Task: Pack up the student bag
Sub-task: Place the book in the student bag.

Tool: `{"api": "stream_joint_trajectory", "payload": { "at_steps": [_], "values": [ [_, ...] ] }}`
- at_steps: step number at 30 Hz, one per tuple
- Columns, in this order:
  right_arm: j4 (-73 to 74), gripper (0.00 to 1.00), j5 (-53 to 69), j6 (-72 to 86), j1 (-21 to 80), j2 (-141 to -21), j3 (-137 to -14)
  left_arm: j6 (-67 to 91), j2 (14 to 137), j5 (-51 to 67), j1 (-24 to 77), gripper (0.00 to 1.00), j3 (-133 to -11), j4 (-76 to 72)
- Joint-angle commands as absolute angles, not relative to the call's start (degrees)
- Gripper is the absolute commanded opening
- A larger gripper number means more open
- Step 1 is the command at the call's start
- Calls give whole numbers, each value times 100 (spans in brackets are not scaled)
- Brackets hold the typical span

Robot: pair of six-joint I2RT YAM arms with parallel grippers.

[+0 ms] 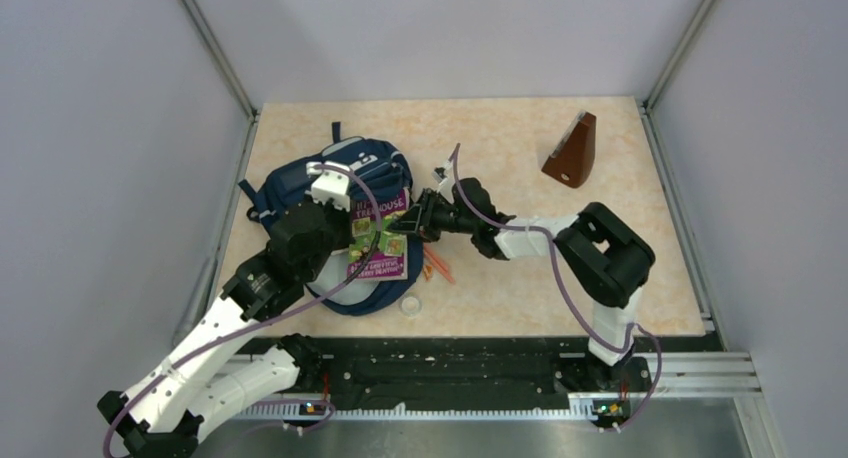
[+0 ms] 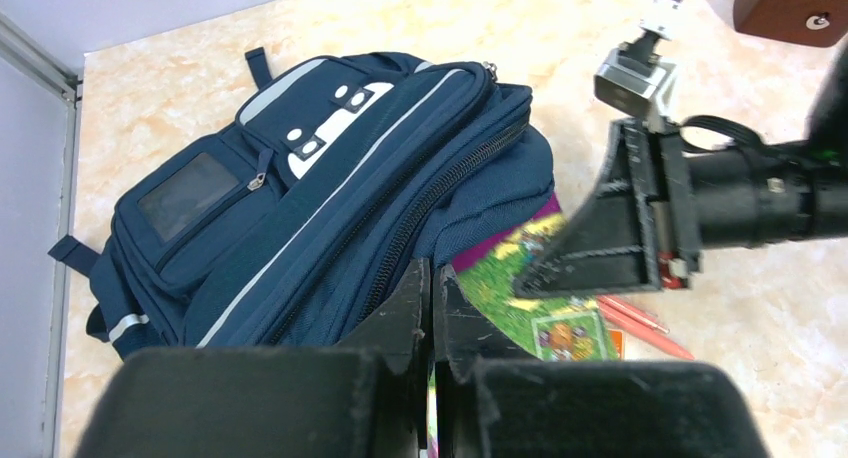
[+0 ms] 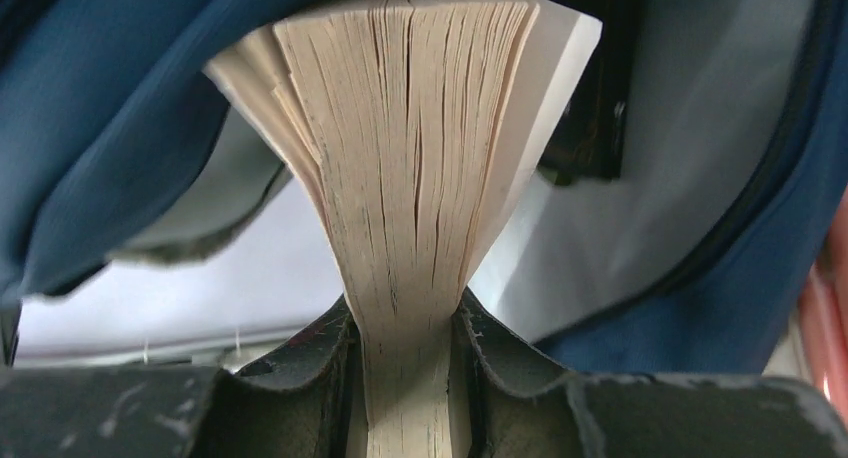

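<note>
A large navy blue fabric backpack point(image 2: 300, 208) lies on the beige marbled bench point(image 1: 520, 138). At its mouth, the right claw point(image 3: 405, 338) pinches a thick purple-green paperback book point(image 3: 410, 128). The left claw point(image 2: 432, 288), pressed together, is just beside its zip.

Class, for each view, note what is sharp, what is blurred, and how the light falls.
Top external: even light, faint shadows, student bag sharp. Left wrist: bag crisp, left gripper near the lens dark, soft. Right wrist: book pages crisp, surrounding fabric blurred.

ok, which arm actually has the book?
The right gripper: its fingers are clamped on the page edge of the book, at the opening of the student bag. The left gripper is shut beside the bag, off the book.
</note>
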State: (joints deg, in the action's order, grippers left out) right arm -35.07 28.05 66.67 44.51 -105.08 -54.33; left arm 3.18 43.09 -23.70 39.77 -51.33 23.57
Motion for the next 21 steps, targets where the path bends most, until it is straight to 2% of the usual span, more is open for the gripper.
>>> {"api": "stream_joint_trajectory", "payload": {
  "at_steps": [1,11,21],
  "values": [
    [-4382,0,2130,7232,4516,-10879,-6211,456,4044,-2111,3973,0,-5180,1486],
    [-4463,0,663,7349,4724,-12001,-7349,517,4115,-1833,3973,0,-5142,1457],
    [-3349,0,-906,6041,5211,-12723,-8700,546,4113,-1753,3956,0,-5118,1450]
  ]
}}
